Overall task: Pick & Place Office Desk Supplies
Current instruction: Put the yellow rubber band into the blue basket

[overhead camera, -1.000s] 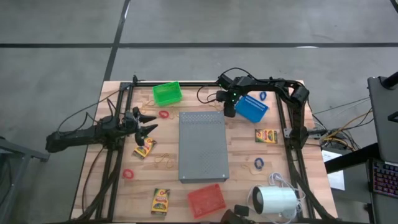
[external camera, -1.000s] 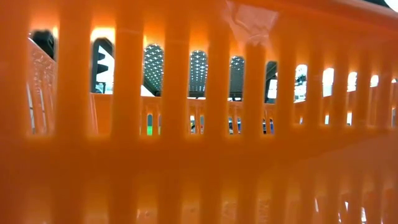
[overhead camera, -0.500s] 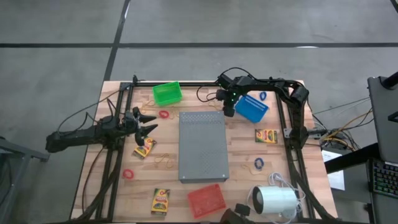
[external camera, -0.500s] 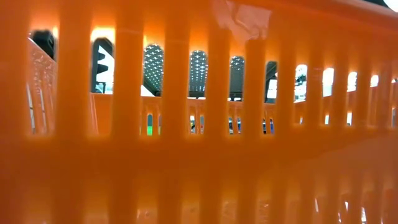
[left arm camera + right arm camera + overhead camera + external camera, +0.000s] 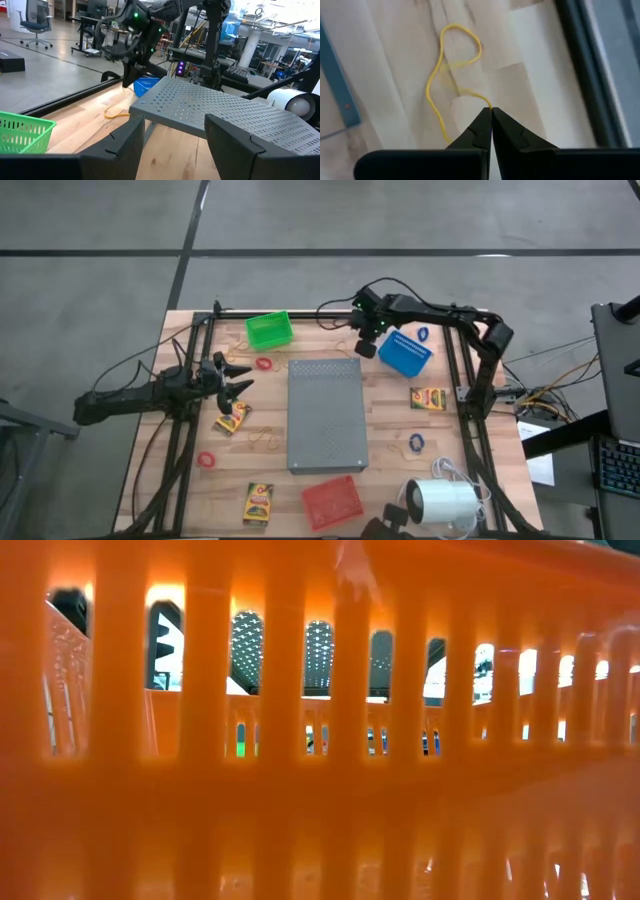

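My right gripper (image 5: 366, 346) hovers at the far side of the table, between the green basket (image 5: 269, 330) and the blue basket (image 5: 405, 352). It is shut on a thin tan rubber band (image 5: 451, 60). My left gripper (image 5: 238, 383) waits open and level at the table's left, touching nothing. Yellow crayon boxes (image 5: 232, 418) (image 5: 259, 502) (image 5: 428, 397) lie flat on the wood. Also on the wood are red rings (image 5: 264, 364) (image 5: 206, 459), blue rings (image 5: 416, 442) (image 5: 423, 334) and another tan band (image 5: 268, 438). My right gripper pinches one strand of the rubber band (image 5: 490, 107) at the very tips of its two shut fingers. It comes from above, slanting steeply down. The band trails slack below the tips as a twisted loop, and its lower part (image 5: 117, 113) seems to lie on the wood.
The big grey perforated slab (image 5: 328, 413) fills the table's middle. A red basket (image 5: 332, 501) and a white cylinder with a cord (image 5: 445, 502) sit at the near edge. Black frame rails (image 5: 300, 314) run along the table's sides. The low view is blocked by an orange basket wall (image 5: 320, 790).
My right gripper has risen from the wood beside the slab's far edge and shifted a little toward the far edge, its wrist rolling slightly.
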Available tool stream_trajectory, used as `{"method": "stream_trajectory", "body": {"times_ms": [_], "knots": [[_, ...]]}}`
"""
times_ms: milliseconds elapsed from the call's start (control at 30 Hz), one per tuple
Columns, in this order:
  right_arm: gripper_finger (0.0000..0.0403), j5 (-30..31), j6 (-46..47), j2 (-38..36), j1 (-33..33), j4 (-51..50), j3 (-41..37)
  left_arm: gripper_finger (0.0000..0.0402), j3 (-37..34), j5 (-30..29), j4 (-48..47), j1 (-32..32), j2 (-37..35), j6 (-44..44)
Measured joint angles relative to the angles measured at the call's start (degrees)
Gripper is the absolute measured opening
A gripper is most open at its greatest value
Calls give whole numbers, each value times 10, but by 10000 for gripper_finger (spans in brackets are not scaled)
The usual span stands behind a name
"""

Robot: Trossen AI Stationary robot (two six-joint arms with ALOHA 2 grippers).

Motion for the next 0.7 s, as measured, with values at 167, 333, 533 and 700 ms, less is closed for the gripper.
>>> {"method": "stream_trajectory", "body": {"times_ms": [167,333,533,700], "knots": [[8,39,17,-46,0,-2,0,212,0,0,0,0,0,0],[8,55,26,-103,0,-7,0,212,0,0,0,0,0,0],[8,57,43,-187,0,-48,0,212,0,0,0,0,0,0],[8,65,77,-249,1,-122,0,212,0,0,0,0,0,0]]}}
